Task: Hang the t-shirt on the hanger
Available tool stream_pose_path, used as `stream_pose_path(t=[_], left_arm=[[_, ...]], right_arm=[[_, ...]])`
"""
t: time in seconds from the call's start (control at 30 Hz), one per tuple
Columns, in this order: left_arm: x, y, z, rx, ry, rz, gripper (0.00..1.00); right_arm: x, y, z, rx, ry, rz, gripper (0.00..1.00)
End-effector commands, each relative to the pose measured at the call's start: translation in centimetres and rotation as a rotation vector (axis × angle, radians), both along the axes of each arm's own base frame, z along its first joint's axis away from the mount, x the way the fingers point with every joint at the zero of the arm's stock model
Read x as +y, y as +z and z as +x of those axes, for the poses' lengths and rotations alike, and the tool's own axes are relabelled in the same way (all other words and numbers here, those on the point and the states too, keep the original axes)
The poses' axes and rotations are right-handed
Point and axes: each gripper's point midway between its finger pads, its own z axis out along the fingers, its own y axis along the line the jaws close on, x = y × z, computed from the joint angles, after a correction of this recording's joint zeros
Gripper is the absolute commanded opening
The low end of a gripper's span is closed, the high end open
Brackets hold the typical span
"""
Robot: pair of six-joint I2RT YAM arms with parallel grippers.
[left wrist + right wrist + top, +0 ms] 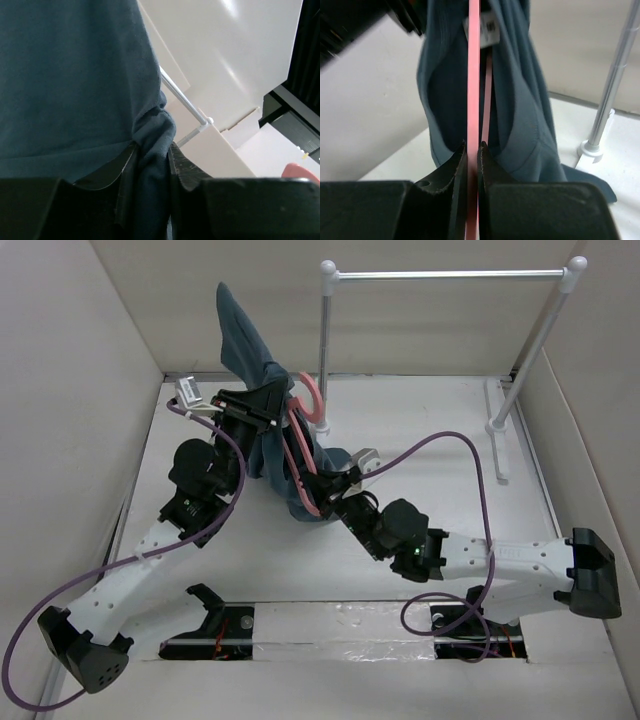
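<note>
the rack (450, 275) with its silver bar stands at the back of the table (430, 430), and everything is going on just to the left of the rack's left post; the left gripper (152, 161) is almost closed, and its two black fingers (127, 167) pinch a bunched fold of the t-shirt (240, 335) — the blue cloth is squeezed tight between them; from that pinch one end of the shirt sticks up in the air, left of the rack's left post; the rest hangs down, and a bit of it lies on the table near the foot of that post.

the right gripper (472, 150) is closed narrow on the hanger (473, 75); its fingers press the thin pink bar from both sides; the hanger is tipped up, with its hook right beside the rack's left post — i cannot tell if they touch; the pink frame runs up inside the shirt, with blue cloth on both sides of it; a small white tag (490, 25) shows inside the shirt near the top.
</note>
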Motion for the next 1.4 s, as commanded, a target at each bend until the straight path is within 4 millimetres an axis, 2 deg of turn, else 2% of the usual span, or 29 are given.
stream_pose_path(t=[0.0,0.17,0.4,0.43,0.47,0.5,0.57,0.67,0.73,0.9,0.93,0.97,1.07,1.33,1.37], left_arm=[[0.6,-0.7,-0.7,-0.037,0.012,0.068,0.0],[1.5,-0.6,-1.1,-0.051,0.021,0.069,0.0],[-0.5,-1.2,-1.8,-0.06,-0.083,0.111,0.01],[-0.7,-1.3,-1.8,-0.061,-0.094,0.118,0.11],[-0.9,-1.5,-1.7,-0.058,-0.101,0.123,0.33],[-1.1,-1.6,-1.6,-0.049,-0.106,0.133,0.42],[-1.2,-1.7,-1.4,-0.037,-0.1,0.151,0.5],[-1.6,-1.5,-1.4,-0.047,-0.116,0.162,0.57],[-1.7,-1.3,-1.1,-0.035,-0.111,0.173,0.58],[-1.5,-0.9,-0.5,-0.04,-0.083,0.164,0.36],[-1.5,-0.9,-0.2,-0.035,-0.076,0.168,0.3],[-1.6,-0.9,-0.1,-0.033,-0.074,0.168,0.16],[-1.5,-1.0,-0.1,-0.044,-0.07,0.153,0.0],[-0.1,-1.3,-1.2,-0.075,-0.046,0.102,0.0],[0.1,-1.3,-1.4,-0.076,-0.042,0.099,0.0]], right_arm=[[-0.9,7.1,-1.4,-0.07,0.046,0.222,0.0],[-1.1,6.2,-1.4,-0.057,0.045,0.207,0.0],[-1.0,6.4,-1.5,-0.078,0.046,0.191,0.0],[-1.0,6.5,-1.6,-0.088,0.053,0.185,0.0],[-1.2,6.9,-1.8,-0.1,0.059,0.2,0.0],[-1.5,7.2,-1.9,-0.109,0.061,0.206,0.0],[-1.8,7.5,-2.0,-0.12,0.065,0.214,0.0],[-2.0,8.1,-2.5,-0.152,0.084,0.212,0.0],[-2.2,8.4,-2.7,-0.168,0.09,0.213,0.0],[-1.6,8.4,-3.0,-0.186,0.115,0.173,0.0],[-1.6,8.3,-3.0,-0.184,0.118,0.172,0.0],[-1.3,7.9,-3.0,-0.18,0.121,0.164,0.0],[-1.1,7.4,-3.0,-0.167,0.124,0.163,0.0],[-1.3,6.1,-2.7,-0.104,0.116,0.175,0.0],[-1.1,5.6,-2.7,-0.095,0.122,0.165,0.04]])
